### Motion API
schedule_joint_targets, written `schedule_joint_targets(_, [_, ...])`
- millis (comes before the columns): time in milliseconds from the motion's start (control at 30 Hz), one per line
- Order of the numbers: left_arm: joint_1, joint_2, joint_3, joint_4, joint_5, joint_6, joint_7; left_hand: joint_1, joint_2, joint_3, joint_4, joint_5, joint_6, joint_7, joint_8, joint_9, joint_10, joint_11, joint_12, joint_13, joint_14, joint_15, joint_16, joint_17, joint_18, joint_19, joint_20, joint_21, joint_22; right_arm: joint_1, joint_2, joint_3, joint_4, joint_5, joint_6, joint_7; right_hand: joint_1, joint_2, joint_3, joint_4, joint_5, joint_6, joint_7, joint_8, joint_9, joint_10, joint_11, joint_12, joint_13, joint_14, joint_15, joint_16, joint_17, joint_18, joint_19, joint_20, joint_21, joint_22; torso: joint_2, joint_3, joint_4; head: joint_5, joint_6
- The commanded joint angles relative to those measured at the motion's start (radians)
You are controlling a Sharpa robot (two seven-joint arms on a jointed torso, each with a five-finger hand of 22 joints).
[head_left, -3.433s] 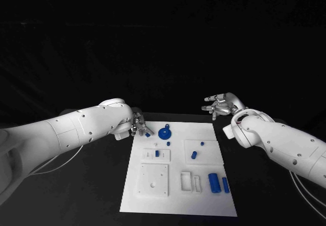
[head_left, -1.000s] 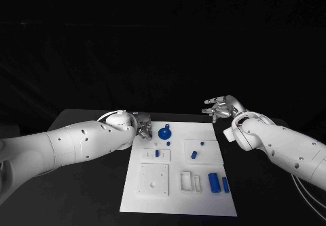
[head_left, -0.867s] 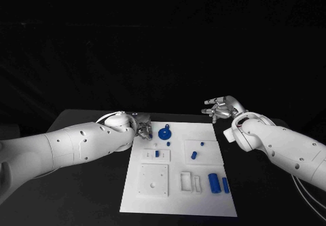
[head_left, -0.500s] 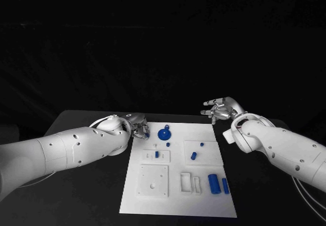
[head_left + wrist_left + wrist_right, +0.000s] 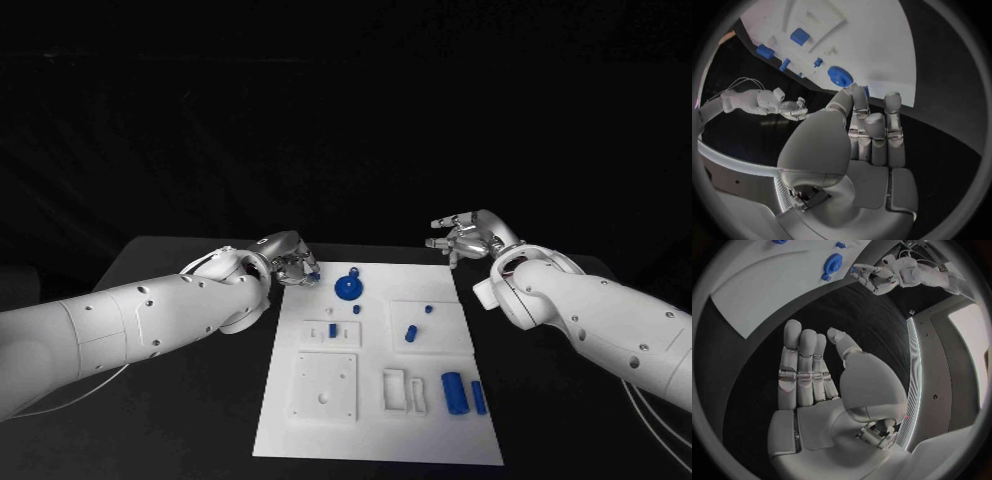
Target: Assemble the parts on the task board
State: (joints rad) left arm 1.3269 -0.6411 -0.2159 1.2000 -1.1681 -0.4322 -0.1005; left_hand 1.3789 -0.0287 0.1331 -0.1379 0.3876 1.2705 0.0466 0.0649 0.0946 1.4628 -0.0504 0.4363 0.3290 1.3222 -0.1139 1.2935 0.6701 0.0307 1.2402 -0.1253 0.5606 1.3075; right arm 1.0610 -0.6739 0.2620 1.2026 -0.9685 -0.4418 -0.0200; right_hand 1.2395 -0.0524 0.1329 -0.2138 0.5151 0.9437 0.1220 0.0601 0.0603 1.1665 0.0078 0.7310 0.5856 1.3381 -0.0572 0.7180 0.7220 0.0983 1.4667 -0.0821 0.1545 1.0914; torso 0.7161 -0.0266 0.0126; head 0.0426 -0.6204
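**One hand moves and one waits at the far end of the white board**

The task board [image 5: 378,420] lies in the middle of the black table [image 5: 188,400], in the lower half of the head view. Small blue parts sit on it. A round blue part [image 5: 348,287] lies near the top edge of the board. Two little blue pegs [image 5: 333,329] sit in the middle, and two long blue bars [image 5: 453,390] lie at the lower right.

The left hand [image 5: 293,262] is at the board's upper left corner, just left of the round blue part. Something small and blue shows at its fingertips in the left wrist view, but I cannot tell if the hand is pinching it.

The right hand [image 5: 464,234] floats above the table past the board's upper right corner. Its fingers [image 5: 799,365] are straight and apart, and it holds nothing.
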Motion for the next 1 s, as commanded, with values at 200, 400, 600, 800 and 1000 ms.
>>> schedule_joint_targets(200, [-0.006, -0.015, 0.031, 0.035, 0.206, -0.032, 0.112, -0.011, 0.009, -0.004, -0.008, 0.0, -0.002, -0.001, 0.0, 0.04, 0.042, -0.003, 0.004, -0.002, 0.002, 0.002, -0.002, 0.001, 0.016, -0.005, -0.005, 0.007, 0.019, -0.005, -0.006, 0.0, 0.015, -0.009, 0.015, 0.006, -0.007, -0.004, -0.003, 0.008, 0.009, 0.017, 0.003, 0.001, 0.001, -0.004, -0.003, -0.001, 0.0, 0.0, 0.0, -0.005, -0.001, 0.016, 0.031, 0.006, 0.005, -0.002, 0.0, 0.0005, -0.0008, -0.001, 0.01])
schedule_joint_targets(400, [-0.008, -0.029, 0.057, 0.063, 0.37, 0.003, 0.14, -0.012, 0.013, -0.006, -0.01, -0.002, -0.003, 0.0, 0.0, 0.04, 0.04, -0.004, 0.003, -0.002, 0.0, 0.002, -0.003, 0.0, 0.016, -0.006, -0.005, 0.006, 0.019, -0.01, -0.011, 0.0, 0.039, -0.007, 0.033, 0.006, -0.007, -0.004, -0.003, 0.008, 0.009, 0.022, 0.002, 0.001, 0.001, -0.002, -0.004, 0.0, 0.001, 0.002, -0.001, -0.004, -0.001, 0.016, 0.032, 0.005, 0.007, -0.002, 0.0, 0.0016, -0.0003, -0.001, 0.019])
schedule_joint_targets(600, [-0.008, -0.041, 0.073, 0.074, 0.45, 0.024, 0.145, -0.015, 0.02, -0.01, -0.019, -0.001, -0.004, 0.0, 0.0, 0.042, 0.04, -0.004, 0.003, 0.0, 0.0, 0.003, -0.002, 0.003, 0.016, -0.006, -0.004, 0.007, 0.019, -0.014, -0.015, 0.0, 0.06, -0.004, 0.046, 0.004, -0.008, -0.003, -0.002, 0.008, 0.009, 0.025, 0.002, 0.001, 0.002, -0.002, -0.004, 0.0, 0.002, 0.002, -0.001, -0.003, 0.0, 0.016, 0.033, 0.005, 0.008, -0.002, -0.001, 0.0021, 0.0007, 0.0, 0.022])
schedule_joint_targets(800, [-0.008, -0.047, 0.078, 0.062, 0.47, 0.027, 0.143, -0.017, 0.024, -0.012, -0.024, -0.001, -0.005, 0.0, 0.0, 0.044, 0.039, -0.005, 0.002, 0.001, -0.001, 0.003, -0.003, 0.002, 0.017, -0.007, -0.004, 0.008, 0.019, -0.016, -0.017, 0.0, 0.071, -0.004, 0.052, 0.002, -0.008, -0.003, 0.0, 0.007, 0.009, 0.03, 0.002, 0.001, 0.002, -0.002, -0.004, 0.001, 0.003, 0.003, -0.001, -0.002, 0.001, 0.016, 0.033, 0.005, 0.011, -0.002, -0.001, 0.0009, 0.0008, -0.001, 0.023])
schedule_joint_targets(1000, [-0.008, -0.038, 0.079, 0.018, 0.453, 0.027, 0.154, -0.015, 0.025, 0.004, -0.035, -0.003, -0.026, 0.01, -0.002, 0.037, -0.007, 0.003, -0.051, -0.026, -0.036, 0.011, -0.054, -0.071, 0.019, -0.021, 0.002, -0.005, 0.016, -0.016, -0.018, 0.0, 0.075, -0.009, 0.056, -0.001, -0.007, -0.002, 0.003, 0.005, 0.01, 0.038, 0.001, 0.002, 0.002, 0.001, -0.005, 0.003, 0.004, 0.006, -0.003, 0.0, 0.002, 0.016, 0.034, 0.004, 0.014, 0.0, -0.001, 0.0012, 0.0017, 0.0, 0.025])
